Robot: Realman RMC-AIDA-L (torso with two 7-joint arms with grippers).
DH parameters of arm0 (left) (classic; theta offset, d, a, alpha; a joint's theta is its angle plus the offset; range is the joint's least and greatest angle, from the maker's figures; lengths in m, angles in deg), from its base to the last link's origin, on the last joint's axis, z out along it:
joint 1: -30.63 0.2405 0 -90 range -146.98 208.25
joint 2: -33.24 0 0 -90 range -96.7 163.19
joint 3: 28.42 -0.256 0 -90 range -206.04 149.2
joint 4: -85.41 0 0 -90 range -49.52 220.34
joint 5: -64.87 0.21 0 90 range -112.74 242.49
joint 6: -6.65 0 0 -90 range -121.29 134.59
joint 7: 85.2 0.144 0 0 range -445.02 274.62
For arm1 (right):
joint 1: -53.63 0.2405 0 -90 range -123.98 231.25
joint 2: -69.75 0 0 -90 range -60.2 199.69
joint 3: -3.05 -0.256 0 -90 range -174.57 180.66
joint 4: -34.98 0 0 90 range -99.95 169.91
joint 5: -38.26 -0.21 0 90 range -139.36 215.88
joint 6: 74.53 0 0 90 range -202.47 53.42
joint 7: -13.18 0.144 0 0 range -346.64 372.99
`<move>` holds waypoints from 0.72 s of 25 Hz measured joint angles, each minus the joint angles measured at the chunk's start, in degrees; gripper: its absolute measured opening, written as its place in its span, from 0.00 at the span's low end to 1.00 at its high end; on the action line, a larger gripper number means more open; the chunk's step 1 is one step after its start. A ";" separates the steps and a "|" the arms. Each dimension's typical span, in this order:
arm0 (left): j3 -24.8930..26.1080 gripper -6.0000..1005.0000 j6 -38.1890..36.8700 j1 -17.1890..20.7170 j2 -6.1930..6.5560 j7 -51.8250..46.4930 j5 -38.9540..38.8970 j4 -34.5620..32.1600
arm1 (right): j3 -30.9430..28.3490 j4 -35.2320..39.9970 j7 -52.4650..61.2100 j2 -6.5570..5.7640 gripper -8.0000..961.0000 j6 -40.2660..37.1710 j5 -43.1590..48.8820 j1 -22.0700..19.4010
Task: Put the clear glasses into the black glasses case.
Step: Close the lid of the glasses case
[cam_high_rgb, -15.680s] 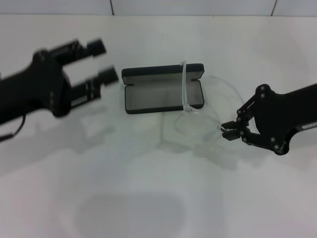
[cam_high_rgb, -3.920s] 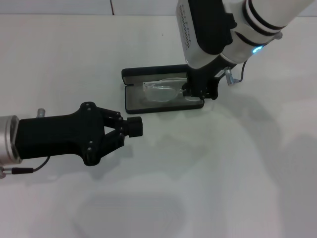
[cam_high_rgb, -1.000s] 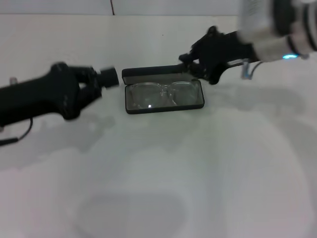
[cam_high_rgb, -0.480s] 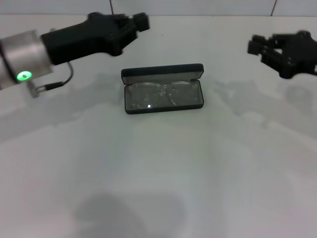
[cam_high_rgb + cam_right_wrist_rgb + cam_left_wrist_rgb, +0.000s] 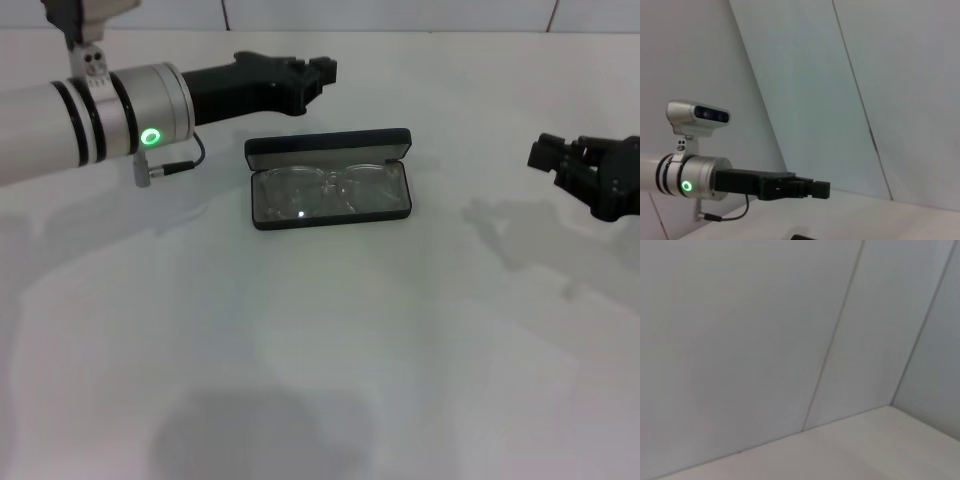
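Note:
The black glasses case [image 5: 262, 203] lies open in the middle of the white table, its lid [image 5: 328, 146] standing up at the back. The clear glasses [image 5: 326, 189] lie inside it on the grey lining, folded, lens along the case. My left gripper [image 5: 322, 72] hovers behind and left of the case, shut and holding nothing; the right wrist view shows this left gripper [image 5: 819, 189] too, from the side. My right gripper [image 5: 556, 158] hangs at the far right, well clear of the case, shut and empty.
The white table [image 5: 330, 340] stretches bare in front of the case. A tiled wall [image 5: 400, 14] runs along the table's back edge. The left wrist view shows only wall panels [image 5: 765, 340] and the white table top.
The left arm has swung further in behind the case. The right gripper has drifted right and further back. The glasses have gone from the right gripper into the case; the case has not moved.

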 joint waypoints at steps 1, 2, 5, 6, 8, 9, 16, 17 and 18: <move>-0.07 0.11 0.66 -0.17 -0.01 0.00 0.06 0.59 | 0.04 -0.22 0.00 0.03 0.13 -0.05 -0.01 0.00; -0.09 0.11 1.16 -0.21 -0.01 0.00 0.13 1.13 | 0.16 -0.78 0.00 0.06 0.13 -0.08 -0.02 0.07; -0.15 0.12 1.41 0.01 0.00 0.01 0.14 2.02 | 0.32 -1.81 -0.02 0.10 0.13 -0.17 -0.06 0.33; -0.15 0.12 1.41 0.01 0.00 0.01 0.14 2.02 | 0.34 -2.19 -0.02 0.10 0.13 -0.22 -0.06 0.40; -0.16 0.12 1.20 0.50 -0.01 0.00 0.13 2.04 | 0.39 -2.68 -0.03 0.10 0.13 -0.27 -0.07 0.62; -0.17 0.12 1.15 0.81 -0.01 0.00 0.12 2.05 | 0.43 -2.80 -0.03 0.10 0.13 -0.28 -0.08 0.78; -1.84 0.12 1.59 1.47 -0.09 0.26 -0.22 3.13 | 0.64 -2.99 -0.08 0.18 0.13 -0.32 -0.01 2.04; -2.17 0.12 1.71 1.32 -0.14 0.38 -0.34 3.77 | 0.67 -3.00 -0.09 0.19 0.13 -0.34 0.04 2.18; -2.19 0.12 1.73 1.26 -0.15 0.42 -0.36 3.95 | 0.71 -3.01 -0.09 0.19 0.13 -0.36 0.10 2.34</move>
